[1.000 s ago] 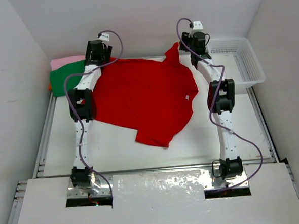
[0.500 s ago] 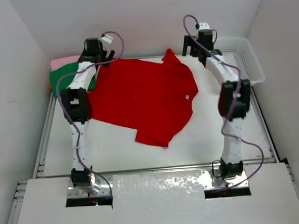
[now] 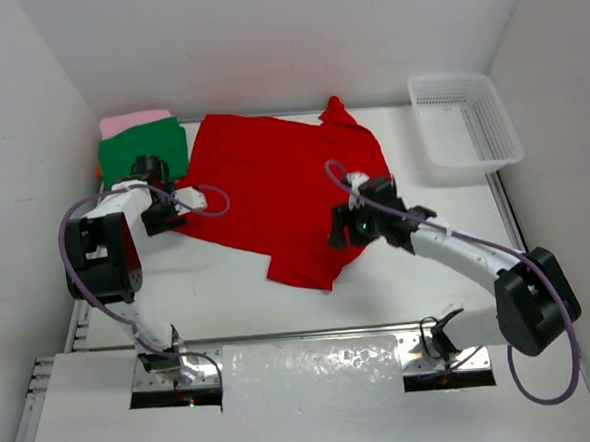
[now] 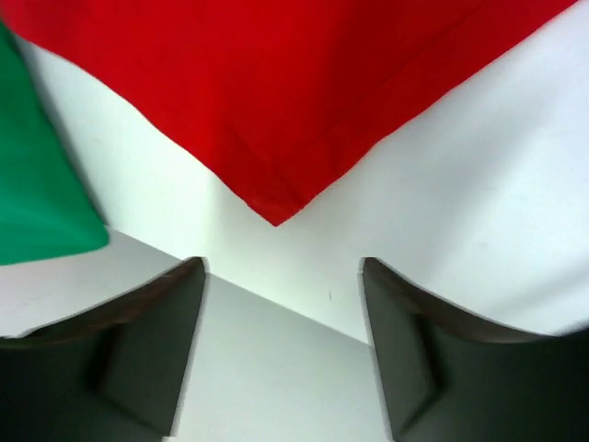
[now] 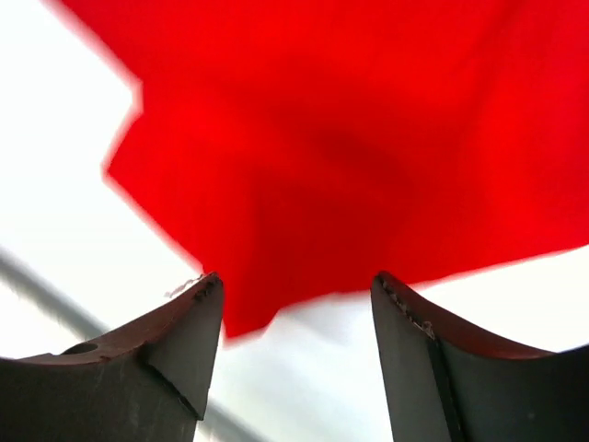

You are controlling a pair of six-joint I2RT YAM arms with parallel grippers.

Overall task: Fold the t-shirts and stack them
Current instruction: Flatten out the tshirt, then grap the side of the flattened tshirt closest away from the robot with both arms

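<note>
A red t-shirt [image 3: 278, 187] lies spread flat across the middle of the table. A folded green t-shirt [image 3: 143, 152] sits at the far left on top of a pink one [image 3: 134, 120], with a sliver of orange [image 3: 98, 171] under them. My left gripper [image 3: 167, 221] hangs open and holds nothing, just short of the red shirt's near left corner [image 4: 274, 214]; the green shirt [image 4: 37, 203] shows to its left. My right gripper [image 3: 339, 232] is open over the shirt's right side, and the red hem [image 5: 350, 138] lies just past its fingertips [image 5: 210, 285].
A white mesh basket [image 3: 505, 118] stands at the far right corner. Metal rails run along the table's left and near edges. White walls close in on the left, the back and the right.
Both arms have drawn back from the shirt's far edge towards the near side. The left gripper now sits at the near left corner and the right one over the right hem. The shirt lies about as flat as before.
</note>
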